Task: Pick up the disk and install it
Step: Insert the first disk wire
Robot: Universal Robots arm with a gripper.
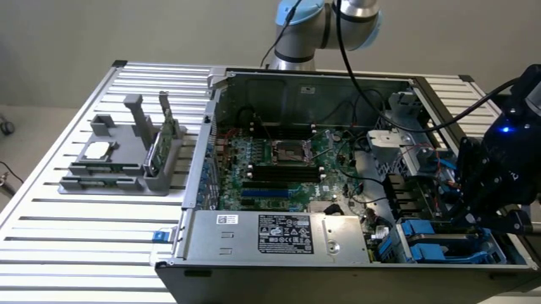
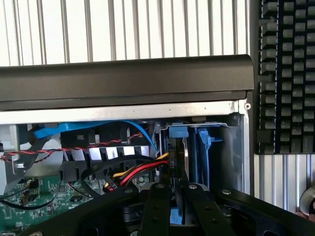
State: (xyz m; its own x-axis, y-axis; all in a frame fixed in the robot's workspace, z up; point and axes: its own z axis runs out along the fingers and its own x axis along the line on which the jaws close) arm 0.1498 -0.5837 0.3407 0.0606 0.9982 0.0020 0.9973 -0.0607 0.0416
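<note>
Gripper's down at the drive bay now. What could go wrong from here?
1. Cables: the red, yellow and black wires and a blue cable run right beside the bay, so they may snag or get pinched.
2. Misalignment: the disk stands on edge between the blue rails; a slight tilt might jam it.

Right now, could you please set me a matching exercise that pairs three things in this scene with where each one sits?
Things:
1. disk
2. power supply
3. grey fixture

Places:
a. on the slatted table, exterior view's left
b. upright at the blue bay, gripped by the claw
c. labelled silver box inside the case

Pairs: 1-b, 2-c, 3-a
</note>
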